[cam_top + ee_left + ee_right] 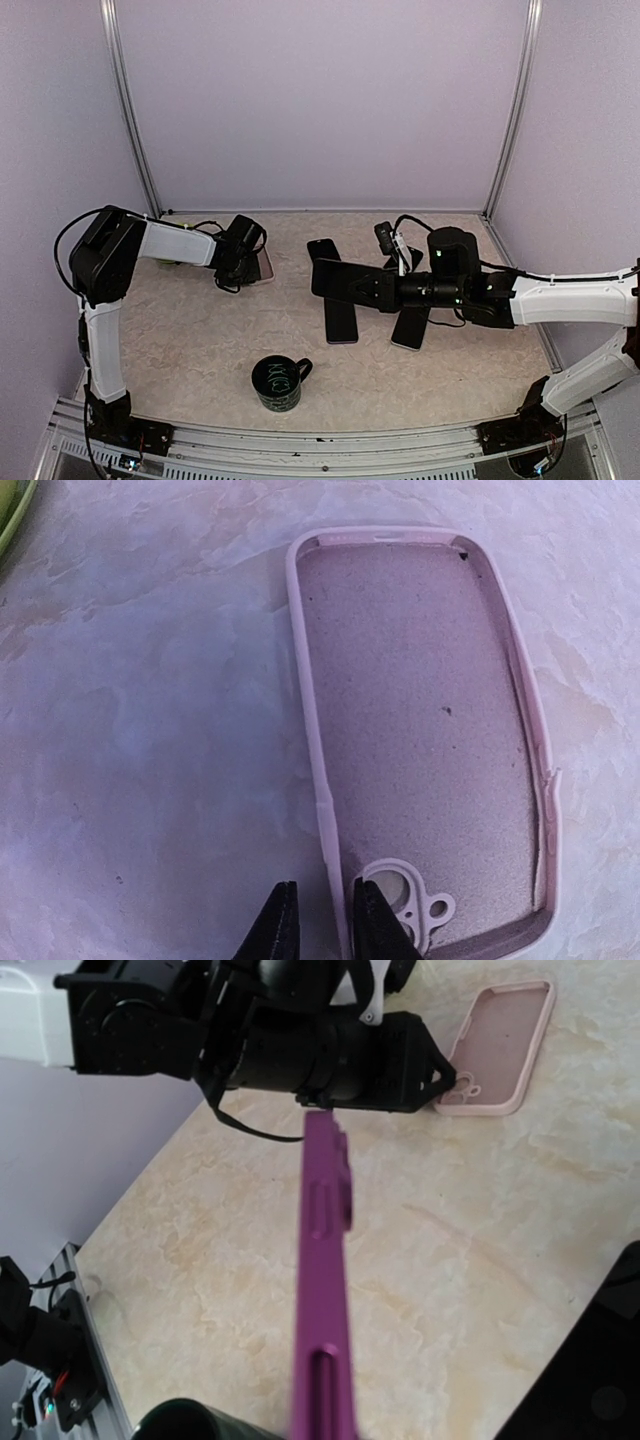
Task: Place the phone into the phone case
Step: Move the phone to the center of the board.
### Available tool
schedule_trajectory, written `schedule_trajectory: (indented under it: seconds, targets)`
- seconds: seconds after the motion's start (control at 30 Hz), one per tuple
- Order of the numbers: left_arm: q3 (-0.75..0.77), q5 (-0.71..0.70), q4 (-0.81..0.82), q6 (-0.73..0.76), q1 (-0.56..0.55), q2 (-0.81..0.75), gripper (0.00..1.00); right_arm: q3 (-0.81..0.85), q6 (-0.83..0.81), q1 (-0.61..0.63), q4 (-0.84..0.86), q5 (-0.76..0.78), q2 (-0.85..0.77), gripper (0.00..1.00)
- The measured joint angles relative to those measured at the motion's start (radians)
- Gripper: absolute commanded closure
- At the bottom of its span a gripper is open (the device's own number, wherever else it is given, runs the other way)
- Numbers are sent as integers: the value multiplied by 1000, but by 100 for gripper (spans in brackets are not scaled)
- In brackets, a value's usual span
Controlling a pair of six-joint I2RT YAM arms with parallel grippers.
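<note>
Soft even overhead light, faint shadows, purple phone (322,1290) blurred close to lens

This is a lab test cell, not a home. A beige marble-patterned bench (200,340) is boxed in by plain lilac wall panels (320,100) joined with slim aluminium corner posts (130,110). Two white-and-black robot arms (570,298) are bolted to a metal rail (330,440) along its near edge, with loose black cables (70,235).
</note>
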Motion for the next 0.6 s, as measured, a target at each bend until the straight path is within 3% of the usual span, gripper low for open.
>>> schedule_trajectory:
  seconds: [0.27,0.6]
  targets:
    - [-9,6,28,37,-7,0,100,21,-4,0,-8,0,1,100]
    - [-95,11,129,124,-23,-38,100,40,-31,0,-70,19,1,100]
